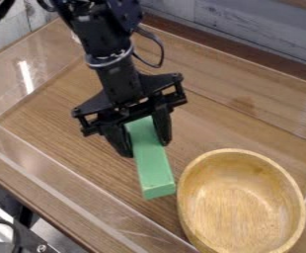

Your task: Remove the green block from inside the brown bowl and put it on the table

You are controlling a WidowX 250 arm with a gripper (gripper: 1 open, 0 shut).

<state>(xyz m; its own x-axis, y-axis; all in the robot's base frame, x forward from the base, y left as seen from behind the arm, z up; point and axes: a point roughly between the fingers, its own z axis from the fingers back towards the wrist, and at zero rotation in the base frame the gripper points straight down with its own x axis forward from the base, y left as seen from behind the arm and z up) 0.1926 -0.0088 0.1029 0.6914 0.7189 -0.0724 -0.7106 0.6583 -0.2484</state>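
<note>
Gripper (141, 136) pointed steeply down, fingers clamped on upper end of the block (153, 168); no gap shows between fingers and block. Block hangs tilted, lower end toward cam, sitting just left of the bowl (243, 201) and outside its rim. Can't tell if the lower end touches the table (235, 109) or floats just above it. Bowl interior bare, wood grain visible, thick rim facing the block w/ a narrow strip of table between them.

Around: black arm (101, 35) rises up and back from the gripper, w/ cable loops near the top. Clear wall (57, 193) runs diagonally along the near-left edge, close to the block's lower end, so it's the nearest obstruction on that side. Another clear wall (242, 44) along the back, w/ a pale planked surface behind it. Small clear tab or bracket upper left near the arm; too faint to id. Dark bits at lower-left corner, outside the wall, prob. cables or stand; unclear.

Room: wide bare tabletop to the right of the arm and behind the bowl, up to the back wall. Also open tabletop left of the gripper toward the far-left corner. Tightest spot is the wedge between bowl rim and near wall, where the block's low end is. Bowl sits near the frame's bottom-right, part of its rim cut off by the bottom edge.

Writing: none legible anywhere.
</note>
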